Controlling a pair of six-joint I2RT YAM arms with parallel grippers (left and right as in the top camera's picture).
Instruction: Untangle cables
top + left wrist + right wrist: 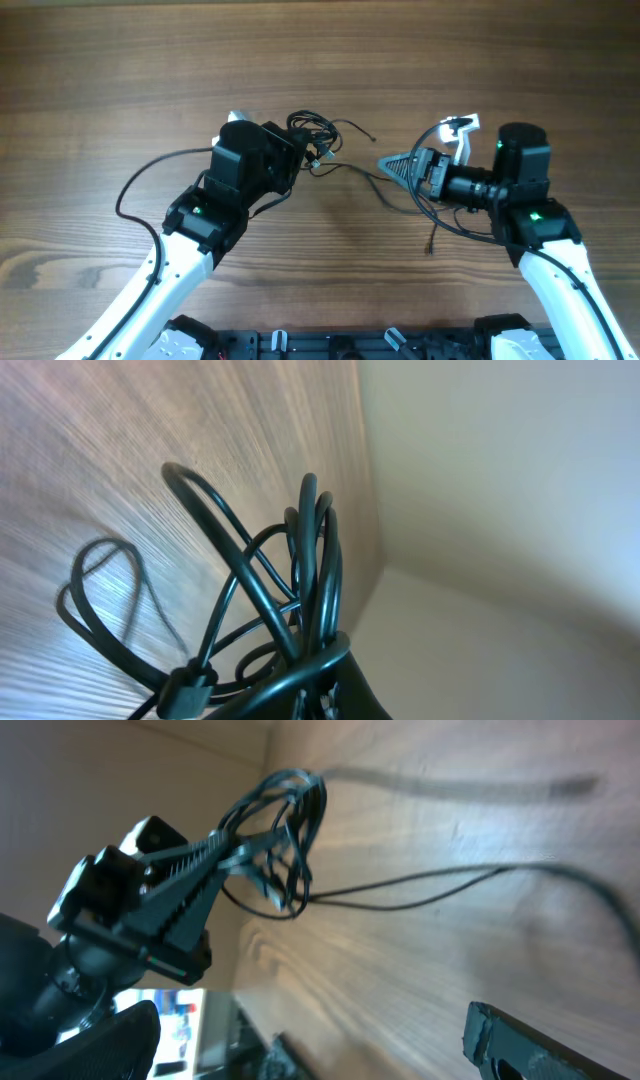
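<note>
Left gripper (298,152) was clamped shut on the knot of thin black cables (316,134) at mid brown wooden table (120,80), anchoring it. Right gripper (415,148) was wide open and empty beside a trailing strand (365,176), probably lined up to pull it free; contact unclear.

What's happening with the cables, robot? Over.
Left fingers shut on tangled bunch of thin black cables. Right fingers open, holding nothing. Loose strands trail over brown wooden table toward right arm. Nothing else in the way.
</note>
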